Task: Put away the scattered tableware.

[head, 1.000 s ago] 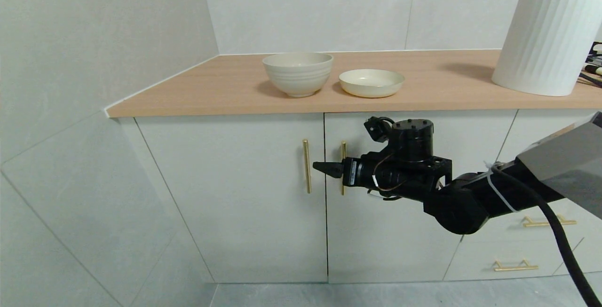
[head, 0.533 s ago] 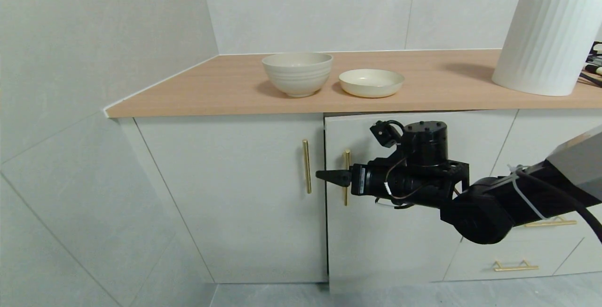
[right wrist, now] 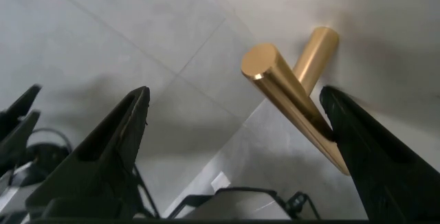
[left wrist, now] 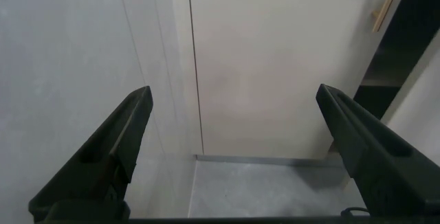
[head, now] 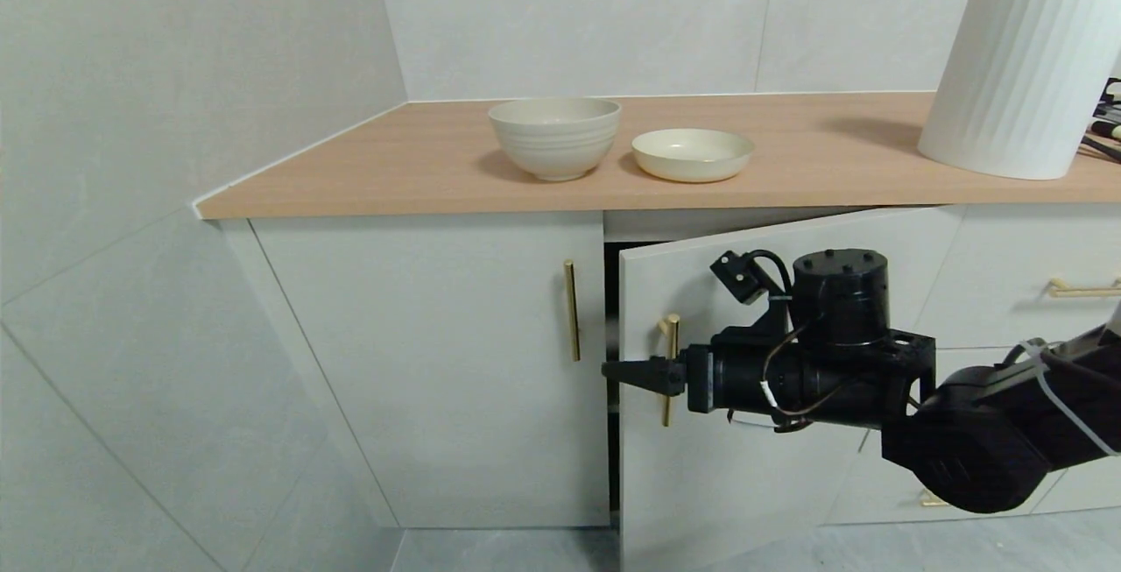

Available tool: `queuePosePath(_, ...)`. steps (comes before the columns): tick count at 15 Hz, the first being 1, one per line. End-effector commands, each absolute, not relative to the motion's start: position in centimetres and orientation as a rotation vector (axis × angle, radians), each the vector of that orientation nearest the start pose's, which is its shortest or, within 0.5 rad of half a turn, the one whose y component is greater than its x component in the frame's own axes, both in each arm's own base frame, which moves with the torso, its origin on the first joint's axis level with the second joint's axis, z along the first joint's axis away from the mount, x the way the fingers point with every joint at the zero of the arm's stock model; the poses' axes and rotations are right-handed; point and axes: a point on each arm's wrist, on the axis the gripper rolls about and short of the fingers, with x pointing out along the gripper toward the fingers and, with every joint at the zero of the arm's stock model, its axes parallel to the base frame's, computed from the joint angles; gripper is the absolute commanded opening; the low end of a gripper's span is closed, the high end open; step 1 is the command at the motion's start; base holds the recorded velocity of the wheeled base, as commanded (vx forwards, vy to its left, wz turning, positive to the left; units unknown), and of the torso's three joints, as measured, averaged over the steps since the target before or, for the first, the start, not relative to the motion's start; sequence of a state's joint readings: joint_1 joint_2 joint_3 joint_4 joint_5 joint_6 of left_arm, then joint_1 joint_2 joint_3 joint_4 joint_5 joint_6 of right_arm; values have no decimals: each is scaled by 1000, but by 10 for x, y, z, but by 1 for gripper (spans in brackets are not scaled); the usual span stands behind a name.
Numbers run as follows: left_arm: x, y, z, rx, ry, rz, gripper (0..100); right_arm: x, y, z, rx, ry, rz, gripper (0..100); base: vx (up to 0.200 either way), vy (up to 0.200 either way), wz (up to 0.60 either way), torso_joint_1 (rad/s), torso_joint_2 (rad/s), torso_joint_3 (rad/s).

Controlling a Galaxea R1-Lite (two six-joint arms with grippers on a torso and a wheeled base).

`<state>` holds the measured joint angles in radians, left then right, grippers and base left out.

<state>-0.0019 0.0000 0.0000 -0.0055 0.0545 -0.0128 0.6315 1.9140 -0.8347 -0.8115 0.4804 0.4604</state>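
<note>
A: How is the right arm (head: 990, 441) finished?
B: Matte black throughout; a round cap (head: 839, 281) dotted with screws is mounted on the wrist, thin cables (head: 767, 377) are looped beside it, and a white tie (head: 1061, 388) is wrapped round the forearm.
A: And the fingers (right wrist: 103, 155)?
B: Black tapered wedges are shown.

Ribbed white container (head: 1016, 73) cut by right edge, cabinet interior (head: 611, 309) too dark
</note>
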Motion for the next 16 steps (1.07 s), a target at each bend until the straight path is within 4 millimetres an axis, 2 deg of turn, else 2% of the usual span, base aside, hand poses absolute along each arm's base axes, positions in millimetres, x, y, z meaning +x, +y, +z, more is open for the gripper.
queuePosePath(1,-23,1,76,-12,-5,54,100,256,202,144,392,505,1047,100,0,0,0,0,0,0)
queuePosePath(5,-23,1,76,-12,-5,54,100,248,196,154,396,436,1089,100,0,0,0,0,0,0)
queuePosePath(11,-23,1,76,15,-7,49,100,244,193,146,395,472,1080,100,0,0,0,0,0,0)
queuePosePath(12,-24,1,82,27,-26,30,100,243,194,145,395,475,1081,100,0,0,0,0,0,0)
queuePosePath(14,-32,-2,109,31,-59,-80,100,243,194,142,394,488,1078,100,0,0,0,0,0,0)
queuePosePath(16,-31,-5,145,25,29,-240,100,243,193,142,395,489,1077,100,0,0,0,0,0,0)
